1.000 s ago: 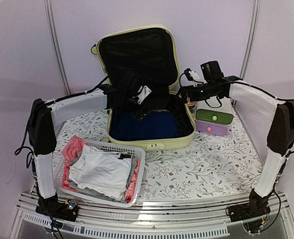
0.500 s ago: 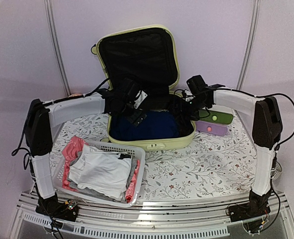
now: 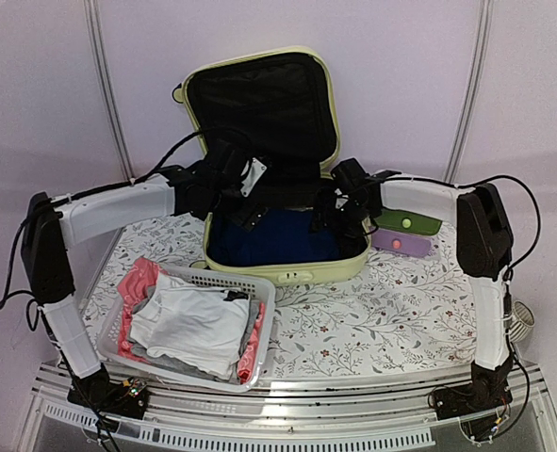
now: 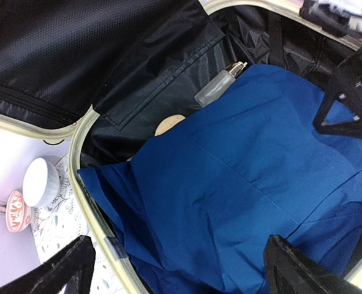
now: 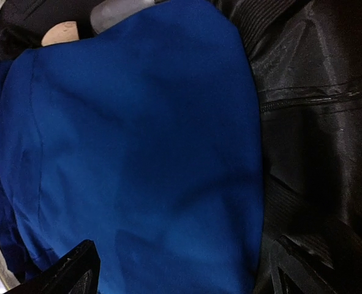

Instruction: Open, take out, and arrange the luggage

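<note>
The pale yellow-green luggage (image 3: 292, 273) lies open at the back of the table, its black-lined lid (image 3: 259, 99) standing up against the wall. A blue cloth (image 3: 273, 235) fills its lower half and shows in the left wrist view (image 4: 242, 190) and the right wrist view (image 5: 138, 153). A clear bottle (image 4: 220, 86) and a tan object (image 4: 168, 124) lie at the cloth's back edge. My left gripper (image 3: 250, 217) is open and empty above the cloth's left side (image 4: 179, 257). My right gripper (image 3: 323, 218) is open and empty above the cloth's right side (image 5: 184, 257).
A white slatted basket (image 3: 259, 287) with white, grey and pink clothes stands at the front left. A small box with green and purple drawers (image 3: 405, 231) stands right of the luggage. A white bowl (image 4: 41, 180) and a pink cup (image 4: 16, 211) stand left of it.
My right arm has swung left from above the drawer box and lowered its gripper into the luggage. My left gripper has shifted a little to the left over the cloth.
</note>
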Available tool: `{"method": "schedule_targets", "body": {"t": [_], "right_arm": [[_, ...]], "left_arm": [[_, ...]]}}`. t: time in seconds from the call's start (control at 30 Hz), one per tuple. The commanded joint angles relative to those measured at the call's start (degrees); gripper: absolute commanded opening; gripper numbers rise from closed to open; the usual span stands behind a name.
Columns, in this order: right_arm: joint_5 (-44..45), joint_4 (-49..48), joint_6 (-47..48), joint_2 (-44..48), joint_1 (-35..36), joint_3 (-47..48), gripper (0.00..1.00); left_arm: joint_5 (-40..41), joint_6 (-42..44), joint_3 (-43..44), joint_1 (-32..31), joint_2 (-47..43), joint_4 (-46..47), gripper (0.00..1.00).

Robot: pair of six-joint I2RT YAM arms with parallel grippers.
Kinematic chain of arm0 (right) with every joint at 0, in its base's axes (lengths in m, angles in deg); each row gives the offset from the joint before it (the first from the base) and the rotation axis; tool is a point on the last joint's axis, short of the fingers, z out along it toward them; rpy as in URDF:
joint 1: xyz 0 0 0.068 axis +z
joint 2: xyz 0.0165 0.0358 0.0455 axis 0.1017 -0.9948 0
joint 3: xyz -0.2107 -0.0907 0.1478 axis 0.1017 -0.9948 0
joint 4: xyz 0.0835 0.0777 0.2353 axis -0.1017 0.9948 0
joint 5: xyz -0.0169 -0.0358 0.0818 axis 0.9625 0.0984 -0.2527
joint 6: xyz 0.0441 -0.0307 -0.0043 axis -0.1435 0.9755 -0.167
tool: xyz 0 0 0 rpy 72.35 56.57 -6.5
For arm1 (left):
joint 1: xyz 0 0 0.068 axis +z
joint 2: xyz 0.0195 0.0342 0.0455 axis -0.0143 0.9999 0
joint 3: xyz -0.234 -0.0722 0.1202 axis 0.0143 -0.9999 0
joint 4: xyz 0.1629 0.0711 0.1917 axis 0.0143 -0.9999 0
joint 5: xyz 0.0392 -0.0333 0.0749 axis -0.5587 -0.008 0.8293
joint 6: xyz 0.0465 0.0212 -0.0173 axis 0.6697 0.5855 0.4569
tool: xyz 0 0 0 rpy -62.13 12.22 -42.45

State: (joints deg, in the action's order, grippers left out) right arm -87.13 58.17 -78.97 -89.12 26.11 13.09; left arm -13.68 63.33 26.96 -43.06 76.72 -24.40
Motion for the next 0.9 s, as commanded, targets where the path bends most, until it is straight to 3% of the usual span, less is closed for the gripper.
{"method": "schedule_targets", "body": {"t": [0.0,0.13,0.33,0.43,0.6,0.77,0.87], "right_arm": [[1.02,1.89,-2.38,-4.87,0.4,2.26,0.99],[-2.31,0.76,-2.83,-7.07,0.57,3.48,0.99],[-7.29,0.18,-2.64,-9.17,0.8,7.94,0.91],[-13.43,-3.23,-1.68,-7.14,0.75,8.11,0.78],[-16.56,-6.68,-2.74,-0.89,0.75,8.82,0.57],[-19.85,-8.01,-3.35,2.64,0.75,11.97,0.24],[-22.21,-9.52,-4.6,3.73,0.8,12.72,0.2]], "left_arm": [[-0.2,-0.5,-1.8,0.49,-2.48,1.77,0.98],[-0.12,-0.4,-3.09,0.87,-3.79,2.13,0.98],[-0.29,-0.39,-4.23,1.45,-5.03,2.57,0.98],[-0.21,-0.01,-4.49,1.71,-5.21,2.58,0.98],[-0.2,0.35,-4.51,2.28,-5.29,2.58,0.98],[-0.38,0.48,-3.98,2.34,-5.34,2.88,0.98],[-0.42,0.36,-3.89,2.34,-5.36,3.1,0.98]]}}
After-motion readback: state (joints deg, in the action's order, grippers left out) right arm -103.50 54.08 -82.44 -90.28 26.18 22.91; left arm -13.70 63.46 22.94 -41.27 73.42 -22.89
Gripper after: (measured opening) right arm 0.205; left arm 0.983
